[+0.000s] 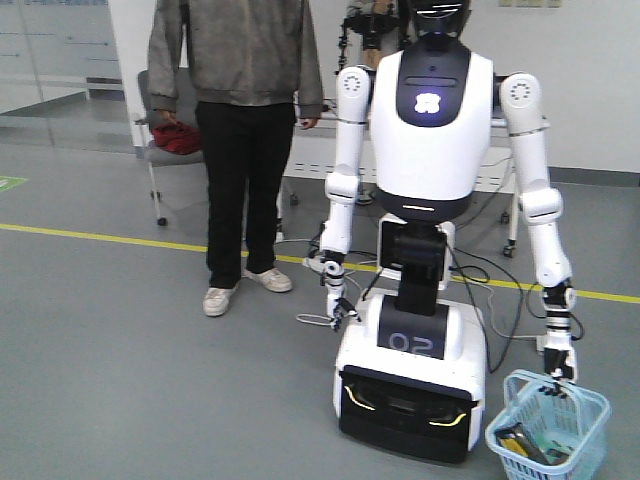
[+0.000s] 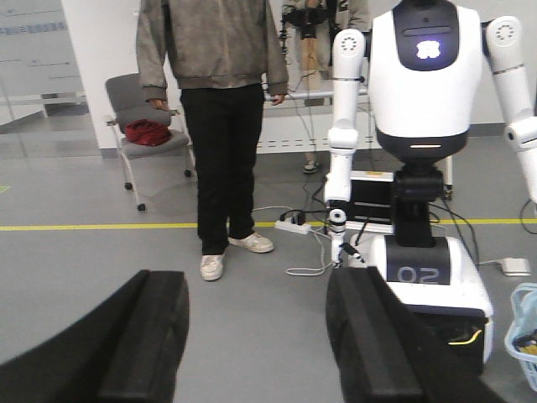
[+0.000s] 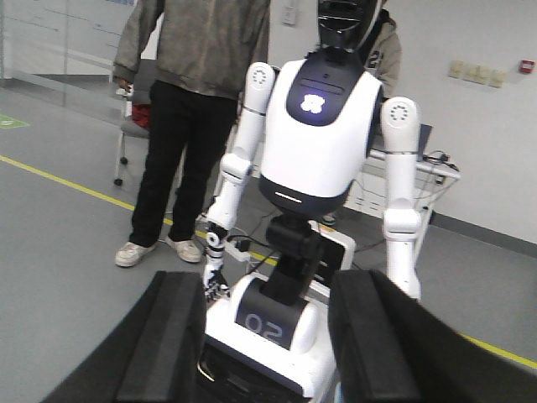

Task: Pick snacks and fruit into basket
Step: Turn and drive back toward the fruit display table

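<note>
The light blue basket (image 1: 548,432) stands on the grey floor at the lower right, and its edge shows at the right border (image 2: 525,332) of the left wrist view. Flat packets, likely snacks (image 1: 522,442), lie in it; fruit I cannot make out. A white humanoid robot marked 02 (image 1: 430,130) stands beside the basket, one hand (image 1: 563,368) at the basket's handle. My left gripper (image 2: 256,294) is open over bare floor with nothing between its fingers. My right gripper (image 3: 268,290) is open too, pointing at the humanoid's base (image 3: 268,323).
A person in a grey jacket and black trousers (image 1: 245,150) stands at the left of the humanoid. Behind are a grey chair (image 1: 160,130) with a red bundle and a white table (image 1: 320,150). A yellow line (image 1: 100,238) crosses the floor; a power strip and cables (image 2: 294,225) lie there.
</note>
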Controlling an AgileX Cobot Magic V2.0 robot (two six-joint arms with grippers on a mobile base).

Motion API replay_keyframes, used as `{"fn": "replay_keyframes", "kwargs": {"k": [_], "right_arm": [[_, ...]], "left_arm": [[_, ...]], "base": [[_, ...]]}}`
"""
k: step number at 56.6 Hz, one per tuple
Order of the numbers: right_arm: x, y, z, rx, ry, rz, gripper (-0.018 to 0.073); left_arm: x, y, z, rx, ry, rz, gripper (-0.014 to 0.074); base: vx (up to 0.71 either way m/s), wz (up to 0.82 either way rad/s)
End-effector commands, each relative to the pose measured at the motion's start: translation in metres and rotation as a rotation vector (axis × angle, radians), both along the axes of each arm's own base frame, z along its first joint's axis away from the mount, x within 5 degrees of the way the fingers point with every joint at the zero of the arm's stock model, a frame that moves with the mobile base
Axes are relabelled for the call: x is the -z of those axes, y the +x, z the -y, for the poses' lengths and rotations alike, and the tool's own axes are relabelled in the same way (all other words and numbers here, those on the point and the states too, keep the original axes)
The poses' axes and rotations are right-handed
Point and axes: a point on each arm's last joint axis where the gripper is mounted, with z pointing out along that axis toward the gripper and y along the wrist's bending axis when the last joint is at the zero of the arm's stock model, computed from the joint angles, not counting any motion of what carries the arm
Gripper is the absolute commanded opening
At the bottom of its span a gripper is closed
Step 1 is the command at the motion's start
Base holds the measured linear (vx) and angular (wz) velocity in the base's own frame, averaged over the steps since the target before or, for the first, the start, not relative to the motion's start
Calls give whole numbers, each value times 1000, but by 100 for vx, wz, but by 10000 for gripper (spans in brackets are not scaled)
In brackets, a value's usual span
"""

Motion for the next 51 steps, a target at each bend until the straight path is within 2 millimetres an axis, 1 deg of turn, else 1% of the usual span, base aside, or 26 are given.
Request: {"fn": "replay_keyframes", "kwargs": {"k": [1, 26, 51], "right_arm": [[-12, -1, -1, -11, -31, 72, 398], [-12, -1, -1, -11, -31, 72, 398], [-12, -1, -1, -11, -30, 72, 398]], "left_arm": [[-12, 0, 2, 28, 15, 74, 488], [-12, 0, 2, 28, 15, 74, 488], [-12, 0, 2, 28, 15, 74, 488]], "base": [[-9, 54], [-1, 61], [15, 48]]}}
